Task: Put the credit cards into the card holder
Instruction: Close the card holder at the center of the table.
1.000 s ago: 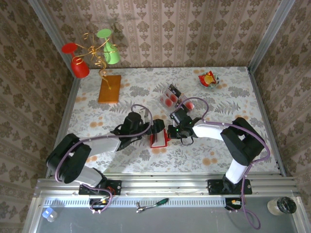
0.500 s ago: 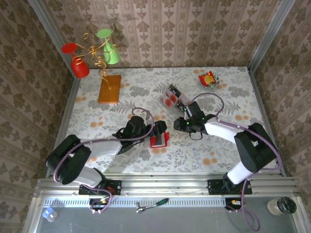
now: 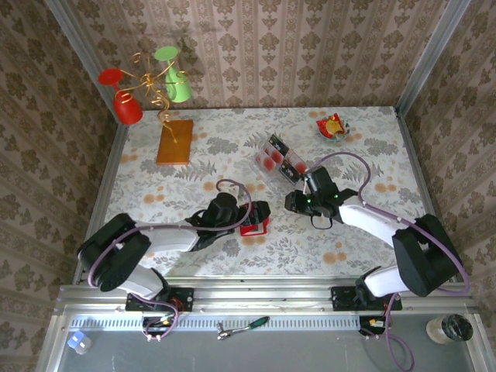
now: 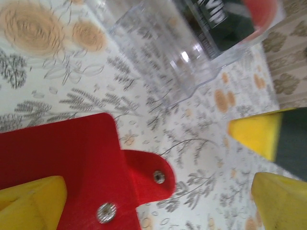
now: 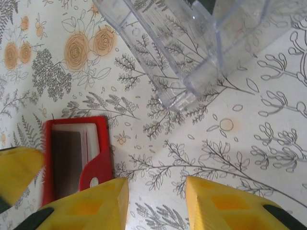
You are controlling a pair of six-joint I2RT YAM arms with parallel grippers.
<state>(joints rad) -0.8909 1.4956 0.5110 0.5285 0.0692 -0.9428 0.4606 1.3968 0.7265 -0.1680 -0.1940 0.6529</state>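
Two robot arms meet over a floral-patterned surface (image 3: 155,182), with the red card holder (image 3: 253,226) lying just below the overhead frame's centre. The left gripper (image 3: 260,216) hangs over it with its jaws spread wide. In the left wrist view the holder (image 4: 62,163) fills the lower left, its rounded tab and two metal snaps facing up. One yellow fingertip (image 4: 29,201) overlaps the holder's lower edge and the other sits far across at the lower right.

The right gripper (image 3: 290,203) hovers just right of the holder, its jaws partly spread with nothing between them. From the right wrist the holder (image 5: 103,143) lies open at the lower left, showing a mostly dark pocket inside its red border.

The credit cards (image 3: 276,157) stand in a clear plastic tray (image 3: 262,166) above centre in the overhead frame, apart from the holder. One card (image 4: 220,19) shows a dark strip and white lettering through the tray wall.

A red-yellow snack wrapper (image 3: 332,126) lies at the upper right, and an orange-brown block (image 3: 174,142) at the upper left.
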